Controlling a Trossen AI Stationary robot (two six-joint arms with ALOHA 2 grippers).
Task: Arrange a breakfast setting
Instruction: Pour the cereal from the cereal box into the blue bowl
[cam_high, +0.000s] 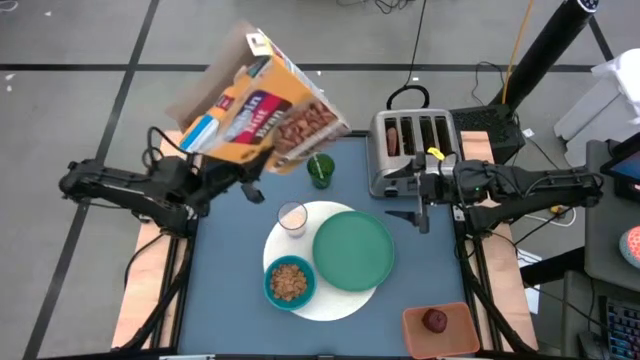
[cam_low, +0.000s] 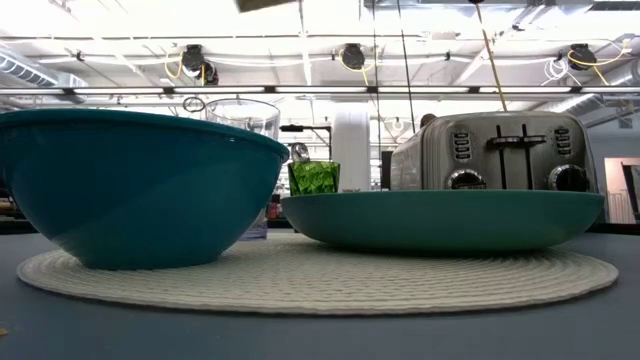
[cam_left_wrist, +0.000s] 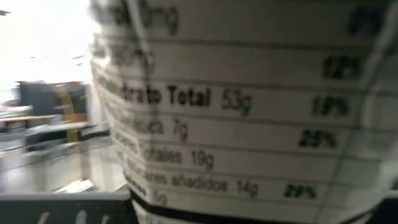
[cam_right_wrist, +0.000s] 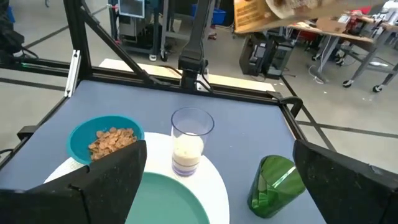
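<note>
My left gripper (cam_high: 248, 186) is shut on a yellow-orange cereal box (cam_high: 262, 112), held high above the table's far left; its printed side fills the left wrist view (cam_left_wrist: 236, 112). On the white round disc (cam_high: 335, 302) stand the green plate (cam_high: 353, 250), the teal bowl (cam_high: 290, 282) with cereal, and the milk glass (cam_high: 292, 218). The green cup (cam_high: 320, 170) stands on the table behind them. My right gripper (cam_high: 420, 215) is open and empty beside the toaster, right of the plate; its fingers spread wide in the right wrist view (cam_right_wrist: 227, 186). The red fruit (cam_high: 435, 320) lies on the tray. The spoon is in the green cup. My left gripper holds the cereal box near its lower edge (cam_high: 240, 165), coming level from the table's left. The box itself hides the fingers' place on it. The box is lifted clear of the table and tilted, its open flaps (cam_high: 205, 85) toward the far left.
The silver toaster (cam_high: 415, 150) stands at the far right, with a brown piece in one slot (cam_high: 391, 138). The orange-brown tray (cam_high: 440, 330) sits at the near right corner. Bare blue table lies left of the disc (cam_high: 225, 280).
</note>
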